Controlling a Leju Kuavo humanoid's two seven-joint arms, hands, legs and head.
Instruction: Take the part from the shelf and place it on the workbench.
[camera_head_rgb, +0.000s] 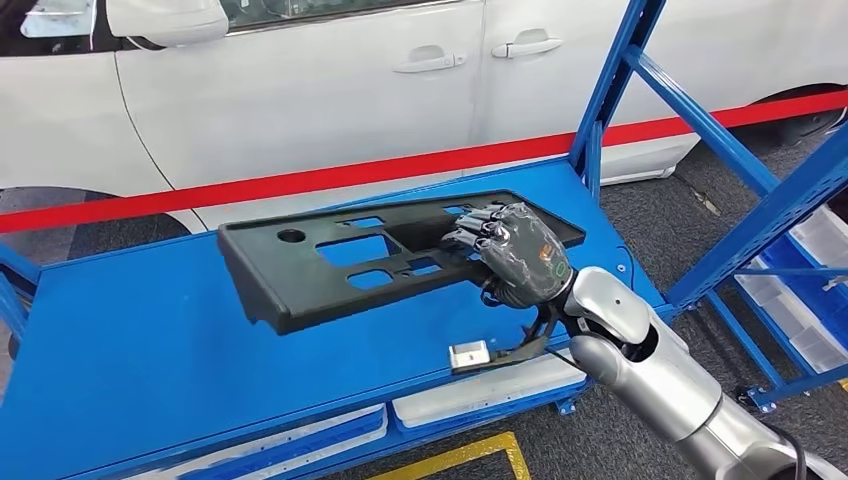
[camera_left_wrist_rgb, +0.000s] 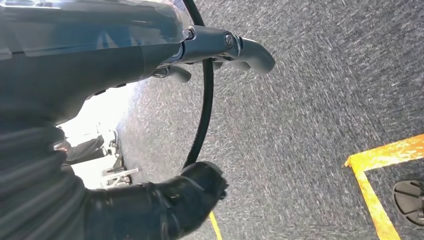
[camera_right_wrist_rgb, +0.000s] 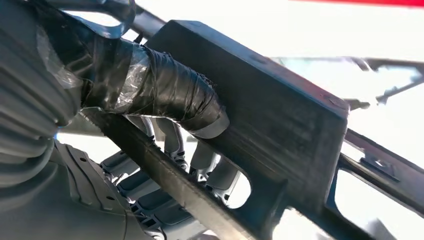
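Observation:
The part (camera_head_rgb: 330, 262) is a long black plastic panel with several cut-outs, held just above the blue shelf (camera_head_rgb: 130, 350). My right hand (camera_head_rgb: 515, 250) grips its right end, fingers hooked through an opening. In the right wrist view the taped thumb (camera_right_wrist_rgb: 170, 92) presses on the panel's edge (camera_right_wrist_rgb: 270, 115) while the fingers (camera_right_wrist_rgb: 200, 160) wrap underneath. My left hand (camera_left_wrist_rgb: 150, 55) hangs over the grey carpet with its fingers loosely apart and nothing in it.
A white car (camera_head_rgb: 330, 80) stands close behind the shelf, with a red stripe (camera_head_rgb: 300, 180) across it. Blue shelf uprights (camera_head_rgb: 610, 90) rise at the right, with white bins (camera_head_rgb: 800, 300) low down. A yellow floor line (camera_left_wrist_rgb: 370, 200) marks the carpet.

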